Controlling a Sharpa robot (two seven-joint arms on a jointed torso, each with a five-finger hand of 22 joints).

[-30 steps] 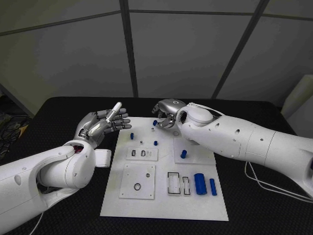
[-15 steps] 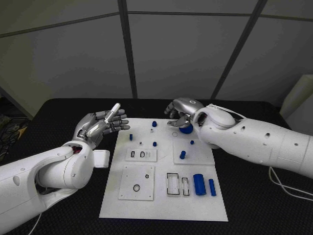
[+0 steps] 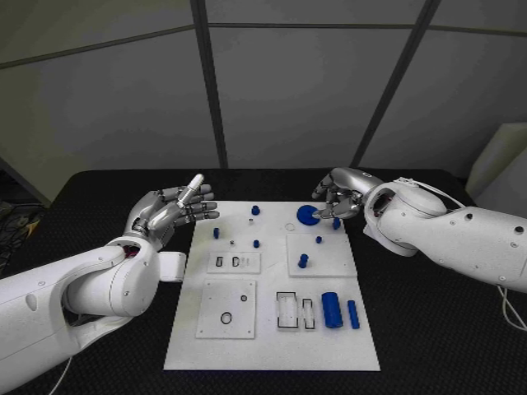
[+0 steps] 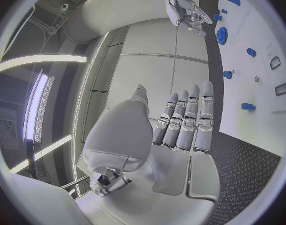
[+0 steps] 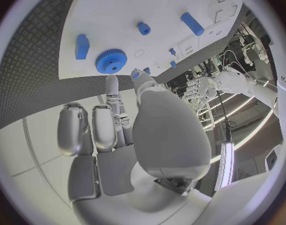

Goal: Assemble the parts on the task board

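At the upper middle of the head view, the right hand [image 3: 338, 200] hangs just beside the far right corner of the task board [image 3: 263, 346], its fingers curled loosely and holding nothing that I can make out. A blue gear [image 3: 308, 216] lies flat on the board close under those fingers, apparently free of them. Left of the board, the left hand [image 3: 172, 207] is raised off the table [image 3: 86, 197] with its fingers pressed together and pointing toward the board, empty. Lower on the board sit a blue cylinder [image 3: 331, 309] and a thinner blue bar [image 3: 352, 313], side by side, with smaller blue pegs [image 3: 303, 261] standing nearer the middle.

From the left wrist view, the left hand's fingers [image 4: 187, 117] lie straight and side by side, nothing between them; the board shows at the right edge, with the gear [image 4: 221, 35] near the right hand [image 4: 183, 7] at the top.

From the right wrist view, the right hand's fingers [image 5: 96, 127] are bent inward with nothing in them, and the gear [image 5: 111, 61] rests on the board beyond them, beside a small blue block [image 5: 82, 46].

I judge the step in hand to be reaching for a loose part by the right hand, not yet grasped. The next move calls for closing the right hand's fingers on that part without knocking the standing pegs.
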